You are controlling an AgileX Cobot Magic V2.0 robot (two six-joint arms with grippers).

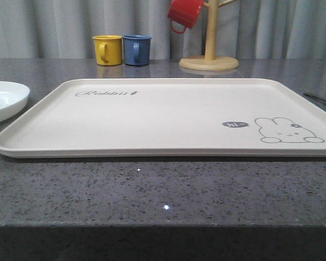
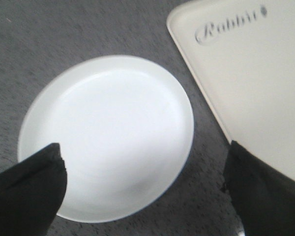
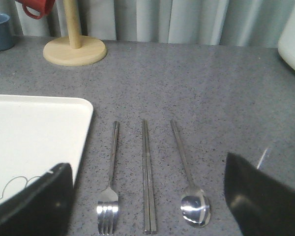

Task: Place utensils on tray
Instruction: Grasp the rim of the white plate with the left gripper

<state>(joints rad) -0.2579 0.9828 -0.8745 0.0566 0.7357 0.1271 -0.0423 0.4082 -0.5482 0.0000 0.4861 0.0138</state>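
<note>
The cream tray (image 1: 168, 117) with the rabbit drawing lies flat in the middle of the table, with nothing on it. Left of it sits the round white plate (image 1: 5, 100). In the left wrist view, my left gripper (image 2: 145, 196) hangs open above the plate (image 2: 108, 132), near the tray's corner (image 2: 246, 83). Right of the tray (image 3: 34, 132), the fork (image 3: 109, 187), the pair of chopsticks (image 3: 147, 177) and the spoon (image 3: 189, 182) lie side by side on the grey table. My right gripper (image 3: 147, 201) is open above them, holding nothing.
Behind the tray stand a yellow mug (image 1: 108, 50) and a blue mug (image 1: 136, 50). A wooden mug tree (image 1: 209, 54) carries a red mug (image 1: 185, 13). A white object (image 3: 292, 39) sits at the far right. A curtain closes the back.
</note>
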